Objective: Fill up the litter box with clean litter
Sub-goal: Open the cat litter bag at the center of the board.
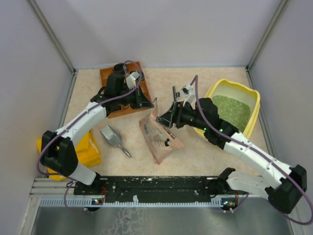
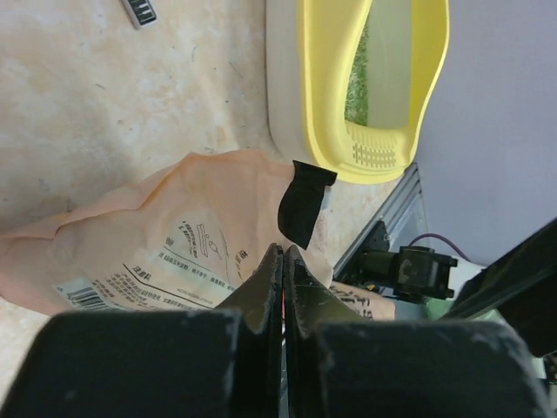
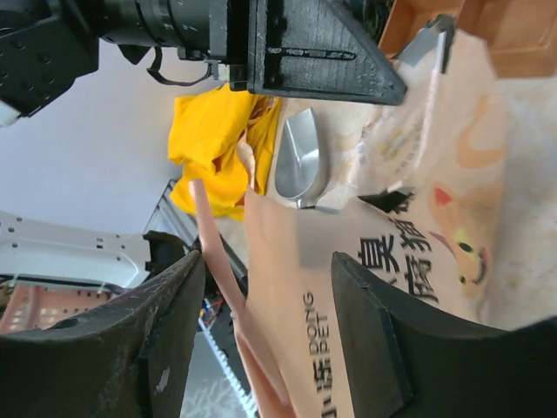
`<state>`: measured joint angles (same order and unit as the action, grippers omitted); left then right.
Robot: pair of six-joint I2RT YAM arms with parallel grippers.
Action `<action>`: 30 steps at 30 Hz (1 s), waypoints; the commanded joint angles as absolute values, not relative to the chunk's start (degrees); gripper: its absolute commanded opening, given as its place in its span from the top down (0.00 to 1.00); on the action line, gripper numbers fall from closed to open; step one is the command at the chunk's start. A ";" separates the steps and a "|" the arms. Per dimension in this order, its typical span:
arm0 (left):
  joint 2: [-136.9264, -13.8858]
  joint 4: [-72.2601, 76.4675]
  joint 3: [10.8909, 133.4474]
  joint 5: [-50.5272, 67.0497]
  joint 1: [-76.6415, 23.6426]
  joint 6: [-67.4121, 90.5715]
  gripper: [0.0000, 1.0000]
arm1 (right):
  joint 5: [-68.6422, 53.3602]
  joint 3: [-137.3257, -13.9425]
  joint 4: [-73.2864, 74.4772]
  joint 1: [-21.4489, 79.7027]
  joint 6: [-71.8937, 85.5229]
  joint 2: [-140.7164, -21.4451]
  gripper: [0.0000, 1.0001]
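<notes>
At the far right of the worktop (image 1: 195, 161), the litter box (image 1: 234, 83) sits tight to the right wall and close to the back one. The clean litter (image 1: 230, 110) lies as a green grainy layer over its floor. Its only open side faces up, and the right arm crosses over its near-left rim. Bare worktop lies in front of the box and along the near edge.

The left wrist view shows the box (image 2: 426, 87) from its end, with a slotted yellow lip and a strip of litter (image 2: 355, 78) inside. The overhead view does not show that lip's slots.

Left of the box, at mid-worktop, lies the pink printed litter pouch (image 1: 159, 137). The left tool (image 1: 148, 102) meets its upper corner. In its own view that tool (image 2: 280, 261) is pinched to a thin slit on the pouch's edge (image 2: 174, 226). The right tool (image 1: 164, 116) sits at the pouch's upper end. In its own view it (image 3: 268, 261) stands wide, with a flap of the pouch (image 3: 418, 226) between its fingers.

Further left are the grey scoop (image 1: 112, 136), the brown wooden tray (image 1: 108, 76) and the yellow cloth bag (image 1: 88, 152).
</notes>
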<state>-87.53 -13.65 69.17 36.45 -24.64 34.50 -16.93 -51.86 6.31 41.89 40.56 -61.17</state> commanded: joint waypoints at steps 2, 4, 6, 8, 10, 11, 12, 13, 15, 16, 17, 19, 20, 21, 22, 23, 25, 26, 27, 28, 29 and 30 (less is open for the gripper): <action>-83.25 -18.56 71.95 32.25 -23.80 28.57 1.00 | -11.26 -50.01 9.29 42.60 31.77 -52.90 0.38; -82.54 -19.54 72.01 31.78 -23.49 27.76 1.00 | -10.41 -49.61 11.85 42.79 28.68 -51.47 0.38; -82.13 -20.03 71.93 32.19 -23.13 27.59 1.00 | -9.39 -49.00 14.57 43.12 25.01 -50.22 0.38; -81.88 -19.89 71.64 32.55 -23.03 27.57 1.00 | -8.27 -47.48 16.68 43.32 21.31 -48.74 0.38; -81.87 -19.57 71.37 32.85 -22.99 27.84 1.00 | -7.65 -44.94 17.28 43.65 17.06 -46.89 0.36; -81.83 -19.33 71.22 33.03 -22.96 28.10 1.00 | -6.98 -43.60 17.31 43.90 14.96 -45.70 0.34; -81.85 -19.14 71.20 33.19 -22.95 28.22 1.00 | -6.50 -42.19 17.13 44.13 12.79 -44.36 0.34; -81.75 -19.04 71.18 33.23 -22.94 28.29 1.00 | -5.80 -41.09 16.92 44.30 11.16 -42.54 0.33; -81.66 -19.06 71.19 33.03 -23.01 28.29 1.00 | -5.67 -39.65 16.79 44.69 8.38 -39.92 0.32; -81.65 -19.05 71.22 32.99 -23.02 28.18 1.00 | -6.38 -39.11 16.85 44.77 6.75 -38.89 0.32; -81.61 -19.07 71.27 32.96 -22.95 28.13 1.00 | -6.85 -38.51 16.94 44.87 5.14 -38.08 0.31; -81.56 -19.16 71.40 32.87 -22.91 28.10 1.00 | -6.87 -37.47 17.04 45.20 2.20 -37.10 0.30; -81.61 -19.16 71.54 32.83 -22.88 28.00 1.00 | -6.67 -37.18 17.13 45.49 1.05 -36.96 0.29; -81.59 -19.24 71.70 32.73 -22.90 27.97 1.00 | -6.63 -36.98 17.21 45.72 0.04 -36.99 0.28; -81.57 -19.32 71.83 32.59 -22.93 28.02 1.00 | -7.01 -36.92 17.36 45.83 -0.88 -36.96 0.28; -81.55 -19.33 71.92 32.54 -22.94 27.97 1.00 | -7.56 -36.96 17.75 46.00 -1.81 -37.00 0.28; -81.56 -19.54 72.27 32.43 -22.93 27.97 1.00 | -8.69 -37.16 19.20 46.29 -3.54 -37.10 0.28; -81.64 -19.66 72.43 32.43 -22.86 27.90 1.00 | -9.11 -37.31 20.59 46.44 -5.08 -37.14 0.28; -81.70 -19.81 72.54 32.39 -22.89 27.87 1.00 | -8.75 -37.41 21.69 46.49 -6.08 -37.10 0.28; -81.66 -19.92 72.67 32.36 -22.89 27.88 1.00 | -7.93 -37.49 22.43 46.45 -6.77 -37.09 0.28; -81.70 -19.95 72.72 32.33 -22.93 27.89 1.00 | -7.20 -37.40 22.94 46.49 -7.28 -36.94 0.28; -81.67 -19.83 72.63 32.16 -22.94 28.05 1.00 | -7.76 -37.36 23.59 46.49 -7.73 -36.52 0.27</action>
